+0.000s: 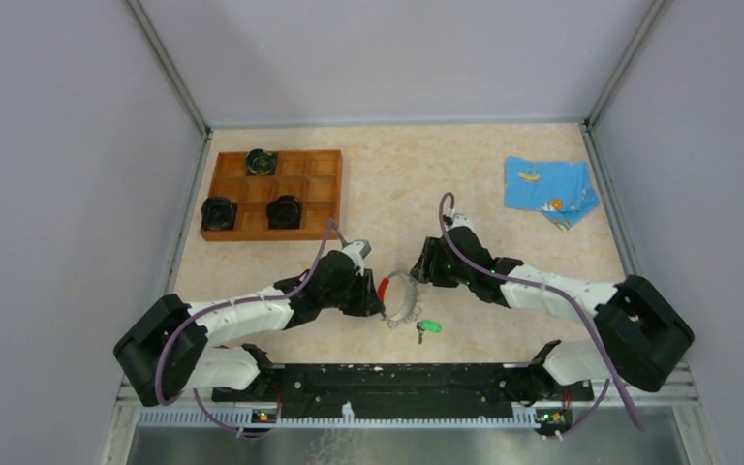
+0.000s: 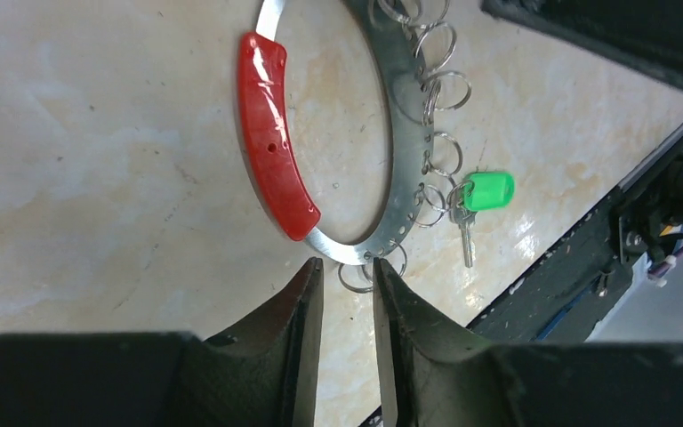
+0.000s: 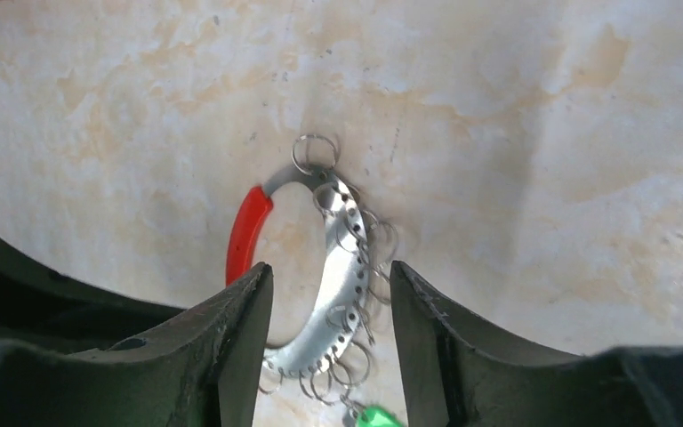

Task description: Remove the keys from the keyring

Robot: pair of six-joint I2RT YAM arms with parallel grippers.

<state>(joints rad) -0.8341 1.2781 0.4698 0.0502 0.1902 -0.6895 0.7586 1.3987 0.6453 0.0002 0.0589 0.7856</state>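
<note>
The keyring (image 1: pixel 402 300) lies flat on the table between my two grippers. It is a thin grey metal band (image 2: pixel 405 107) with a red section (image 2: pixel 274 133) and several small split rings. One silvery key with a green head (image 2: pixel 487 190) hangs from a split ring at the near side; it also shows in the top view (image 1: pixel 429 327). My left gripper (image 2: pixel 347 267) is narrowly open, its tips just short of the band's edge, gripping nothing. My right gripper (image 3: pixel 331 285) is about half open, and its fingers straddle the grey band (image 3: pixel 342 285). The key's green head (image 3: pixel 373 416) peeks in at the bottom.
A brown wooden tray (image 1: pixel 325 189) with three black round pucks (image 1: pixel 284 211) stands at the back left. A blue cloth (image 1: pixel 547 189) lies at the back right. The black base rail (image 1: pixel 397 378) runs along the near edge, close to the key.
</note>
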